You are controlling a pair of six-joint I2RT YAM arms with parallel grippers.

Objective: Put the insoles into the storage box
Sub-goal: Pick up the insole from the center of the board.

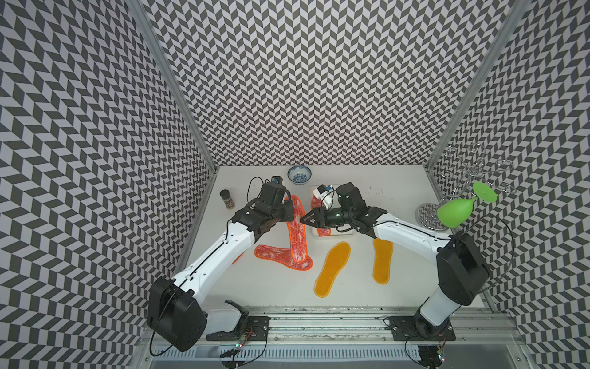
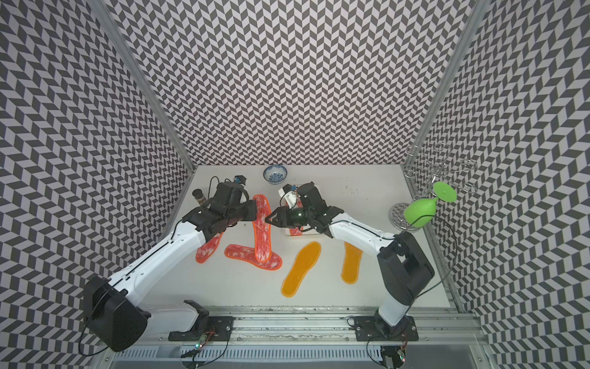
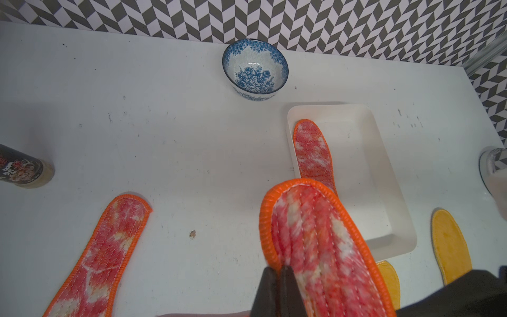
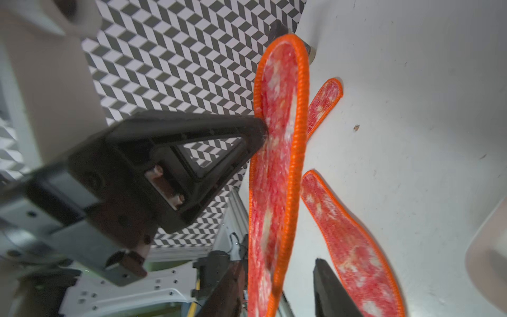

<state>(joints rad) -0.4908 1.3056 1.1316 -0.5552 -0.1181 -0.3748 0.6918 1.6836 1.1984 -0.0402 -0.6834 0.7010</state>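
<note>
1. Insoles nearest you: one plain yellow insole [image 1: 332, 270] and a second yellow insole [image 1: 382, 260] lie flat on the table, apart from each other and untouched.
2. A little farther back, a mottled red insole [image 2: 209, 250] lies partly under the left arm, and a crosswise mottled insole [image 1: 281, 257] lies flat beside it.
3. Above those, the held insole [image 1: 297, 230] is raised. The left gripper [image 3: 277, 285] is clamped on its stitched edge. The right gripper [image 1: 304, 219] straddles it with its jaws apart: one finger is close against the face and the other stands clear, so it has no grip yet.
4. Beyond that, the storage box [image 3: 356, 170] holds one boxed insole [image 3: 312, 151] along one side. The other half is bare.
5. You look to be mid-transfer of the second insole. Next, pinch the right jaws onto the pad, lift its trailing end clear of the crosswise one, and lay it flat in the bare half, parallel to the boxed one. It is floppy, so expect sag.
6. Count: six insoles, four mottled and two yellow, with one in the box and five out. There is one box. Farthest back is one blue-and-white bowl [image 3: 255, 68], which is not your target.
</note>
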